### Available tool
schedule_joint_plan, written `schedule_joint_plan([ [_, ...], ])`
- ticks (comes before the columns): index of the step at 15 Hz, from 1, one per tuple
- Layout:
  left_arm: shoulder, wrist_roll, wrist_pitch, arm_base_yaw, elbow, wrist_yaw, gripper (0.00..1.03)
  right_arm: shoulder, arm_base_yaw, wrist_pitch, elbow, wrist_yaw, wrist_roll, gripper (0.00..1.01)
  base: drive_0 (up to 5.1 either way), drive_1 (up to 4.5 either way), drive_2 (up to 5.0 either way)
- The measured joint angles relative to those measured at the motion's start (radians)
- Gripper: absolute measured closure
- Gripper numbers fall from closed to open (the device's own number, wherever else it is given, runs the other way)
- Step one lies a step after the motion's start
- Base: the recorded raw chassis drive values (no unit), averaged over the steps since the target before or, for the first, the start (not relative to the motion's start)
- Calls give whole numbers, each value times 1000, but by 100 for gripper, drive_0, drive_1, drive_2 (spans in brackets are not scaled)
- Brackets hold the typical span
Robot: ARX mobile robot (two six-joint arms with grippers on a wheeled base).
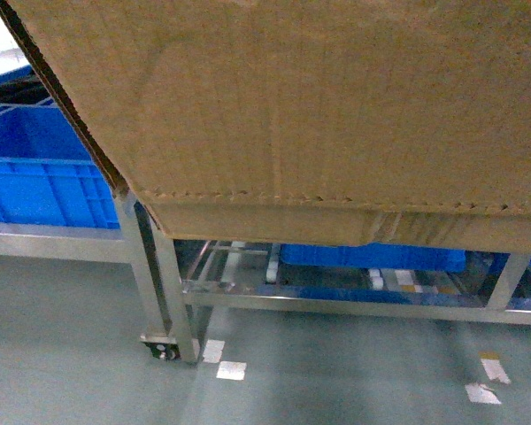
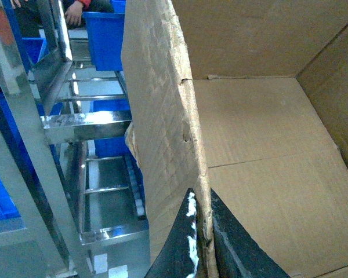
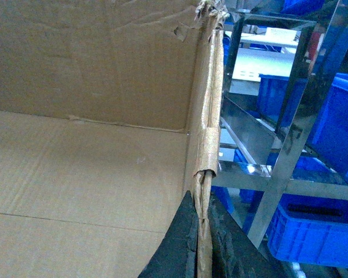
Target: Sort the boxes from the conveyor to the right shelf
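Observation:
A large brown cardboard box (image 1: pixel 319 106) fills the upper head view, held up with its underside facing the camera. My left gripper (image 2: pixel 202 200) is shut on its ragged left wall, one black finger on each side. My right gripper (image 3: pixel 202 202) is shut on the taped edge of its right wall in the same way. Both wrist views look into the box's empty inside (image 2: pixel 267 162) (image 3: pixel 87 168). The stainless-steel right shelf (image 1: pixel 336 297) stands below and behind the box, and its uprights (image 3: pixel 290 133) and rails (image 2: pixel 87 124) show beside it. The conveyor is out of view, and neither gripper shows in the head view.
Blue plastic crates sit on the racks at left (image 1: pixel 35 190) and at lower right (image 3: pixel 319 231). A shelf leg with a caster (image 1: pixel 164 350) stands on the grey floor near tape marks (image 1: pixel 230 370). A person's hand (image 2: pixel 75 11) shows at the far left.

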Motion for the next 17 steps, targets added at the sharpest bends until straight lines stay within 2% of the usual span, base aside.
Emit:
schedule_joint_plan([
  [17,8,0,-18,-2,6,0,101,9,0,-3,0,-4,0,99,0,0,0],
])
